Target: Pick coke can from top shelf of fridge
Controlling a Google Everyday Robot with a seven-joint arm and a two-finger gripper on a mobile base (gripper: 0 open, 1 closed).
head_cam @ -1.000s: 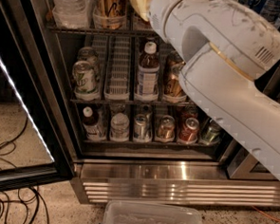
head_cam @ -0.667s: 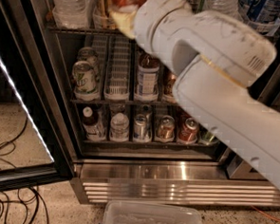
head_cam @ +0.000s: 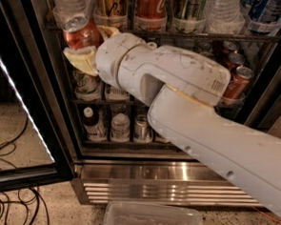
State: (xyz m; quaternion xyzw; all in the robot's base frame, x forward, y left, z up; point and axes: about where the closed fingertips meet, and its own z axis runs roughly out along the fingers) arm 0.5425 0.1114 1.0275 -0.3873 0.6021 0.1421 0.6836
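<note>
My gripper [head_cam: 88, 45] is shut on a red coke can [head_cam: 83, 33], held tilted with its silver top up and to the left. It sits in front of the fridge [head_cam: 175, 170], just below the left end of the top shelf [head_cam: 202, 36]. One yellowish finger [head_cam: 79, 60] is under the can and the other is above it to the right. A second red coke can [head_cam: 151, 3] stands in a whitish holder on the top shelf, between gold-brown and green-and-white cans. My white arm crosses the fridge opening from the lower right.
The glass door [head_cam: 22, 102] hangs open at the left with a lit strip. Cables [head_cam: 4, 192] lie on the floor. A clear plastic bin [head_cam: 153, 222] sits below the base grille. Red cans [head_cam: 238, 77] stand at the right on the second rack; bottles and cans fill the lower racks.
The arm has swung left and down from the top shelf, and the red can now shows in the gripper in front of the fridge.
</note>
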